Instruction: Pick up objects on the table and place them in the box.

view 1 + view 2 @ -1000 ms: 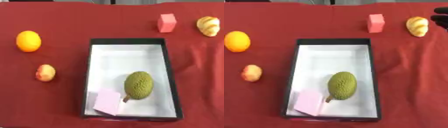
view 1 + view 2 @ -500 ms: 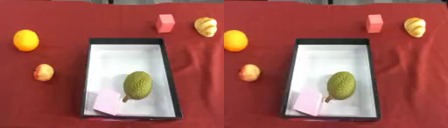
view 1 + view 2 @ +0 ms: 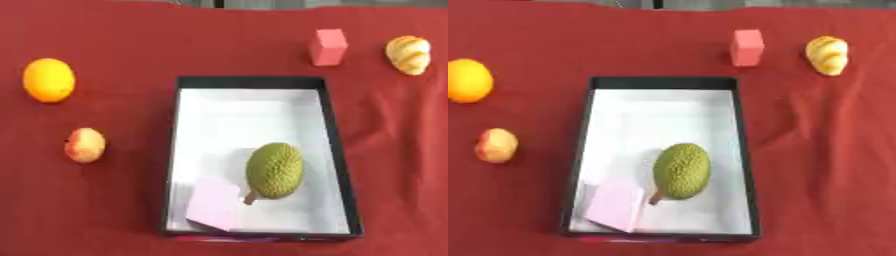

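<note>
Neither hand shows, so their state cannot be told. The box (image 3: 337,150) sits at centre; the pink block (image 3: 328,46) and croissant (image 3: 409,54), upper right, probably suit the right arm.

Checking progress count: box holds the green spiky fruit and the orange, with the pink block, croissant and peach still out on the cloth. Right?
Not quite. The orange is not in the box; it sits on the red cloth, left of it. Beside the green spiky fruit lies a pale pink block, as the left eye view shows. The pink block, croissant and peach are still outside.
</note>
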### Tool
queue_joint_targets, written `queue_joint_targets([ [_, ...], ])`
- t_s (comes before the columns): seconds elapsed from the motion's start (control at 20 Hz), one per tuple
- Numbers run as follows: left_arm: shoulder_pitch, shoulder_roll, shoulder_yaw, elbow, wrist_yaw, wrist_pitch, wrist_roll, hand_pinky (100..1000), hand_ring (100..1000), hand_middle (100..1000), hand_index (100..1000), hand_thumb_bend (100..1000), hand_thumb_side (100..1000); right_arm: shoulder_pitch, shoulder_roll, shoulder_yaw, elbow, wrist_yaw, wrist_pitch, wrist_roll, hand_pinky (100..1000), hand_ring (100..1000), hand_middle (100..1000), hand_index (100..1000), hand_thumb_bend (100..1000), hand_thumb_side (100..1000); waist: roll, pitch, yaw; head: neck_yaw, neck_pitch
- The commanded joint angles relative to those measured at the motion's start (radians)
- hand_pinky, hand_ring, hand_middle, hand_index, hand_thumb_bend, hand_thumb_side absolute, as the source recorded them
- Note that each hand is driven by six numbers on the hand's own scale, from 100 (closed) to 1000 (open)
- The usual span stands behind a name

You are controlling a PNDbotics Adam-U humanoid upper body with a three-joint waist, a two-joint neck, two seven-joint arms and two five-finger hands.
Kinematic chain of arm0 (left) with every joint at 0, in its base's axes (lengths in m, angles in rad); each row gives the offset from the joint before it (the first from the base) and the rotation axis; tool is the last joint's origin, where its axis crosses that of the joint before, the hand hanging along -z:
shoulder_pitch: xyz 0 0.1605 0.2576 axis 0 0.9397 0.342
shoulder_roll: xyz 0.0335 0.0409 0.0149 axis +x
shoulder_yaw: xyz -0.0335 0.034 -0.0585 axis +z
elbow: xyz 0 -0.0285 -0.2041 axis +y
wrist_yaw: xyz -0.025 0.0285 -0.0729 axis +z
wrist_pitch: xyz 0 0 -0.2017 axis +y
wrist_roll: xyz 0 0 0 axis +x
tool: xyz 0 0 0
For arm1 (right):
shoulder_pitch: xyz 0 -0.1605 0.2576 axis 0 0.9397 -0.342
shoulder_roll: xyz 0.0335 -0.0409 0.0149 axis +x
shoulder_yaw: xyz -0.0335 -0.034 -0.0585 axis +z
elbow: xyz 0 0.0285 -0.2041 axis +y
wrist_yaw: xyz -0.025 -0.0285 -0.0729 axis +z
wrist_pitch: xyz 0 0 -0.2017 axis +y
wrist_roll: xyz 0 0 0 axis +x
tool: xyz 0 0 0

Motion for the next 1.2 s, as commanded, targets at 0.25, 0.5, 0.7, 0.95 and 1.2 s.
queue_joint_targets([
  [0.25, -0.021, 0.035, -0.003, -0.011, 0.0, 0.001, -0.01, 742, 793, 680, 800, 100, 681, -0.065, -0.046, 0.049, 0.0, 0.128, -0.129, 0.123, 947, 931, 916, 990, 100, 198, -0.011, -0.024, 0.011, -0.015, -0.021],
  [0.5, -0.023, 0.037, -0.003, -0.012, 0.0, 0.001, -0.011, 742, 792, 680, 800, 100, 681, -0.067, -0.043, 0.056, 0.007, 0.174, -0.214, 0.209, 948, 935, 923, 993, 100, 202, -0.014, -0.024, 0.011, -0.016, -0.023],
  [0.7, -0.025, 0.037, -0.004, -0.013, 0.0, 0.001, -0.012, 742, 792, 681, 800, 100, 681, -0.066, -0.05, 0.052, 0.046, 0.166, -0.284, 0.278, 950, 946, 940, 998, 100, 248, -0.017, -0.022, 0.016, -0.021, -0.04],
  [0.95, -0.029, 0.035, -0.003, -0.016, 0.002, 0.002, -0.01, 742, 792, 681, 800, 100, 681, -0.057, -0.056, 0.084, 0.0, 0.235, -0.365, 0.359, 950, 948, 942, 999, 100, 268, -0.018, -0.018, 0.019, -0.025, -0.049],
  [1.2, -0.035, 0.034, -0.004, -0.018, 0.003, 0.001, -0.009, 742, 792, 681, 800, 100, 680, -0.07, -0.035, 0.079, 0.009, 0.296, -0.437, 0.431, 954, 954, 948, 1000, 100, 283, -0.021, -0.015, 0.026, -0.027, -0.044],
])
